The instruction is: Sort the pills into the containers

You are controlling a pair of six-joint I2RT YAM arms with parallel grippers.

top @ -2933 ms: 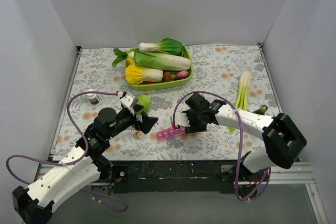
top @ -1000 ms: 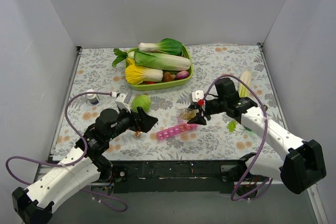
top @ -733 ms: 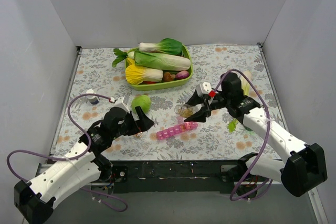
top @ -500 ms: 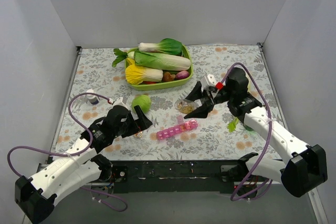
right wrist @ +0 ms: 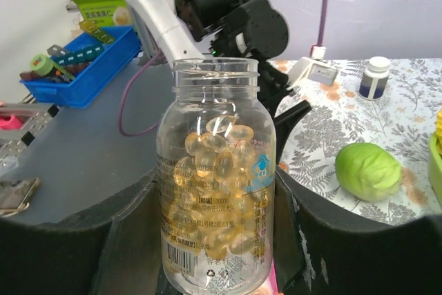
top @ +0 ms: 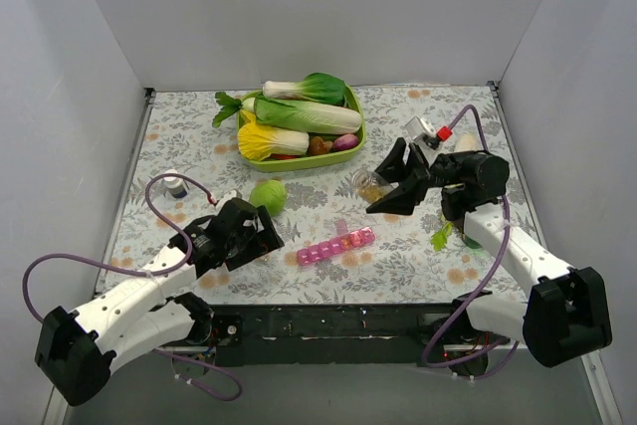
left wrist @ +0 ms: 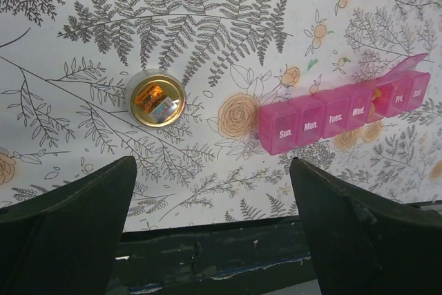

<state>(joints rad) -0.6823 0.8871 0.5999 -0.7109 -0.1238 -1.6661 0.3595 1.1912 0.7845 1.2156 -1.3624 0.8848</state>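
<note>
currently: right hand (top: 378, 189) clenched on a clear uncapped bottle (right wrist: 215, 191), mouth at the top of the wrist view; pale golden pills (right wrist: 217, 150) inside. left hand (left wrist: 212, 170) released, fingers spread wide, nothing between them. pink strip of containers (left wrist: 342, 114) lies flat on the table (left wrist: 207, 5) by the front edge, long axis left-right, sun. end toward the left hand, one lid (left wrist: 409, 67) raised near the sat. end. gold cap (left wrist: 157, 99) lies apart, beyond the sun. end.

The pill organiser (left wrist: 345, 112) is translucent pink, lettered white; the worktop (left wrist: 207, 25) shows grey ferns and orange blossoms on white; amber capsules (right wrist: 214, 150) sit in the clear bottle (right wrist: 207, 240).
</note>
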